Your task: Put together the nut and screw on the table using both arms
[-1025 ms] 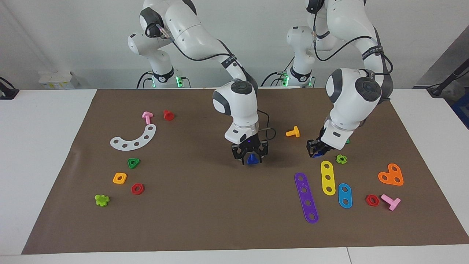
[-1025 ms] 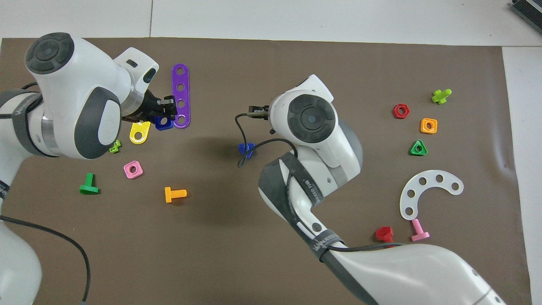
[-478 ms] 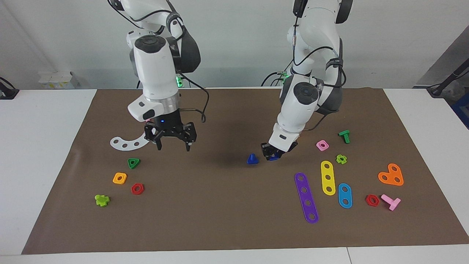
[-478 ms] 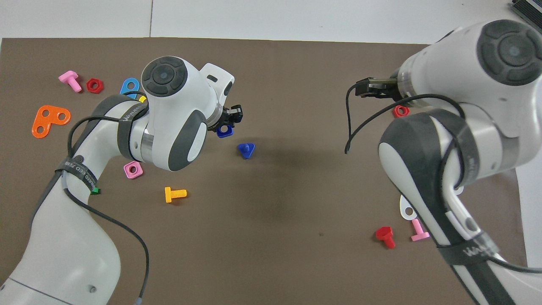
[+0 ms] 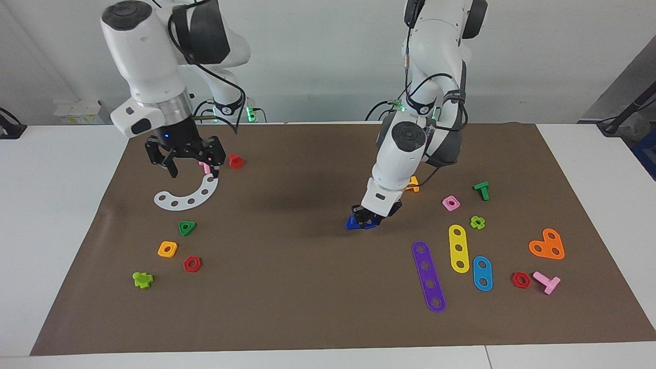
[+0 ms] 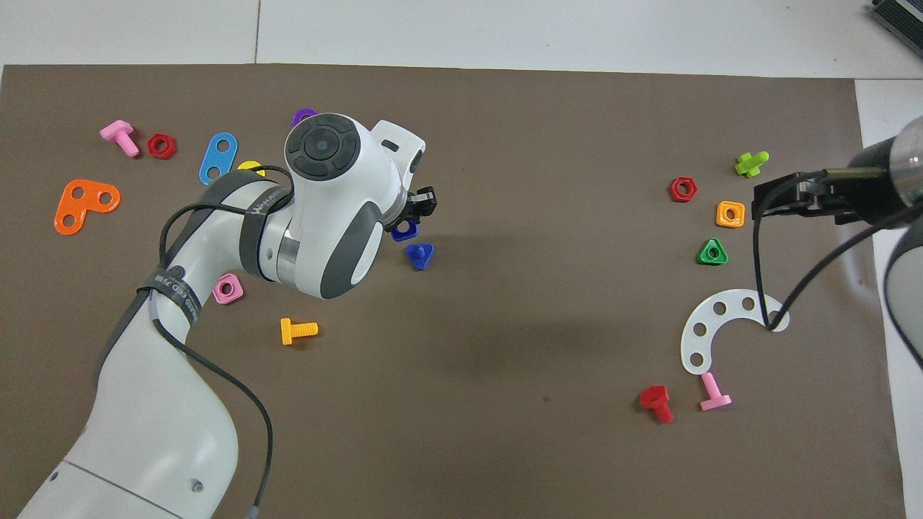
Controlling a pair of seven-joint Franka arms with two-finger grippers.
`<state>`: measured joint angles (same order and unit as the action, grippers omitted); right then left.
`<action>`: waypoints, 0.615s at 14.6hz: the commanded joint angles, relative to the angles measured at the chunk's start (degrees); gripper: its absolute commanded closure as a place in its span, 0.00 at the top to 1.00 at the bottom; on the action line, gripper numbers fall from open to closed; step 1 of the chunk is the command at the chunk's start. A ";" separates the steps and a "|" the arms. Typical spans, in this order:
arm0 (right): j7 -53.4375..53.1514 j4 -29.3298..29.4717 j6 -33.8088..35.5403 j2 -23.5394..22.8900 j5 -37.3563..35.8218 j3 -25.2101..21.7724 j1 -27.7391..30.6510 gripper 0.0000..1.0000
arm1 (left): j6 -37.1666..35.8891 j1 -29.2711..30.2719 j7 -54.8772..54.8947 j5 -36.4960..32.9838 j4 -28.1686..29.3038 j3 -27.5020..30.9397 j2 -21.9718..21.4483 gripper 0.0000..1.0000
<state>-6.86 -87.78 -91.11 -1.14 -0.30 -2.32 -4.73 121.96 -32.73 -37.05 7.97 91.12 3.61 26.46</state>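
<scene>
The blue screw (image 5: pixel 352 223) rests on the brown mat (image 5: pixel 287 307) near the table's middle; it also shows in the overhead view (image 6: pixel 420 255). My left gripper (image 5: pixel 367 221) is shut on the blue square nut (image 6: pixel 404 230) and holds it low, right beside the screw toward the left arm's end. In the facing view the fingers hide most of the nut. My right gripper (image 5: pixel 195 172) is open and empty, raised over the white arc plate (image 5: pixel 187 195) and a pink screw (image 5: pixel 205 166). It also shows in the overhead view (image 6: pixel 775 202).
A green triangular nut (image 5: pixel 187 227), orange square nut (image 5: pixel 167 249) and red hex nut (image 5: pixel 192 264) lie toward the right arm's end. An orange screw (image 5: pixel 411 183), pink square nut (image 5: pixel 450 203) and purple (image 5: pixel 428 275), yellow (image 5: pixel 458 248) and blue (image 5: pixel 482 273) strips lie toward the left arm's end.
The right gripper let go of the blue screw on the mat, opened, rose and swung to its own end. The left gripper carried the blue nut from the strips to beside the screw.
</scene>
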 commanded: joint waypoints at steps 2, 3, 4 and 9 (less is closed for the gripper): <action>1.76 0.17 5.15 2.98 0.30 0.65 3.84 1.00 | 0.30 -1.81 -1.36 0.47 0.55 0.96 0.43 0.06; 1.59 -0.72 4.81 3.34 0.39 0.65 3.93 1.00 | 0.21 -1.90 -1.36 0.38 1.25 0.96 0.34 0.05; 1.41 -1.25 4.37 3.43 0.30 0.74 3.76 1.00 | 0.21 -2.16 -1.36 0.30 1.78 0.96 0.34 0.05; 1.41 -2.66 3.84 4.04 0.39 1.00 3.23 1.00 | 0.12 -2.78 -1.36 0.30 3.53 0.96 0.25 0.04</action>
<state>-6.34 -88.80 -86.46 1.67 -0.30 -1.67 -1.91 121.89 -34.38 -37.84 7.97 93.27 3.58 27.21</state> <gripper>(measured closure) 0.000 0.537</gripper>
